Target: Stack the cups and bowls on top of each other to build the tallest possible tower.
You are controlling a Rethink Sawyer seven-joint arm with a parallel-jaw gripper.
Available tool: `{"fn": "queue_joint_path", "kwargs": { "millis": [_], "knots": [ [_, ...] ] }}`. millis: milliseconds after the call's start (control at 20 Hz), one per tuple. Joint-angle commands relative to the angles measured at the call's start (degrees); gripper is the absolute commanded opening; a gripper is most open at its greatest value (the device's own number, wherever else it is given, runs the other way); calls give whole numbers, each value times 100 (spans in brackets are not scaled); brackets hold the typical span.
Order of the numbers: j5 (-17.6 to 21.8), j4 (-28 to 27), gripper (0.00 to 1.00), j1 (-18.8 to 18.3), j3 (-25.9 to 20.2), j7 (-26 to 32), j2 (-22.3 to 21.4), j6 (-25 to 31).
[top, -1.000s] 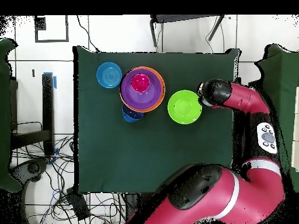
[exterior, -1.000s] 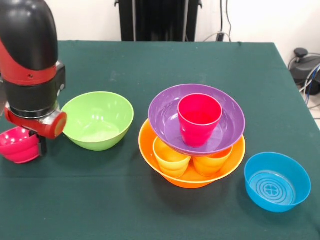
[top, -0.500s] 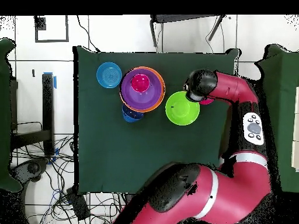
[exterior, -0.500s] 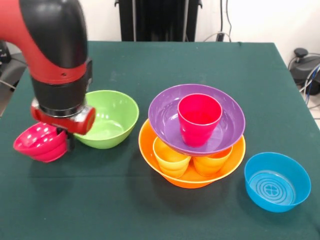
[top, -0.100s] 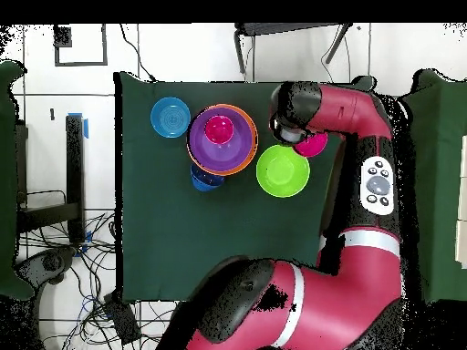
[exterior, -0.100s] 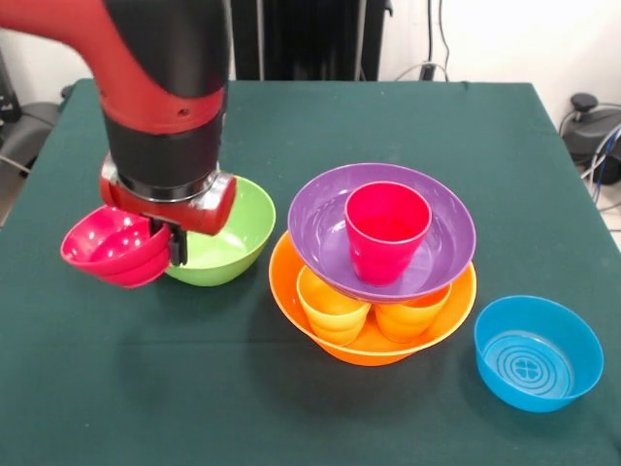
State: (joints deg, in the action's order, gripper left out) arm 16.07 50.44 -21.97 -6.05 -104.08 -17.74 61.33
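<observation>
Blue bowl [exterior, -0.100s: 538,351]: lower right of the front view, alone on the table [exterior, -0.100s: 310,417], right beside the tower — not yet stacked.
Tower [exterior, -0.100s: 378,262]: centre of the frame; orange bowl [exterior, -0.100s: 291,291] as base, yellow cup [exterior, -0.100s: 332,306] and orange cup [exterior, -0.100s: 411,316] standing inside it, purple bowl [exterior, -0.100s: 320,228] resting on those cups, red cup [exterior, -0.100s: 387,231] upright in the purple bowl.
Red bowl [exterior, -0.100s: 114,248]: left of centre, lifted clear of the table and tilted, its rim clamped by the gripper [exterior, -0.100s: 177,243].
Gripper: closed on the red bowl's rim; it hangs just in front of the green bowl [exterior, -0.100s: 228,238].
Green bowl: on the table, just left of the tower, partly hidden by the arm [exterior, -0.100s: 165,87].
Arm: comes down from the upper left, wrist near vertical over the green bowl's left side.
Step in hand: carrying the red bowl — judged, toward the tower.
Next move: likely travel right, rise above the red cup, level the bowl, then release it centred; a tilted release could topple the cup.
Dark bowl [top, -0.100s: 204,179]: seen only overhead, peeping out beside the tower.
</observation>
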Motion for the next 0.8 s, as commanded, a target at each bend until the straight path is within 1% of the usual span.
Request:
{"fn": "queue_joint_path", "kwargs": {
  "millis": [50,200,400,500,650,800],
  "knots": [
    [278,-500,0,273,-134,681,-220,919],
    [289,-590,0,344,-110,619,-206,983],
    [263,-438,0,400,-53,548,-310,948],
    [232,-315,0,431,-3,480,-419,991],
    [161,-59,0,522,96,392,-693,1123],
    [171,-86,0,674,216,401,-900,1446]
  ]
}}
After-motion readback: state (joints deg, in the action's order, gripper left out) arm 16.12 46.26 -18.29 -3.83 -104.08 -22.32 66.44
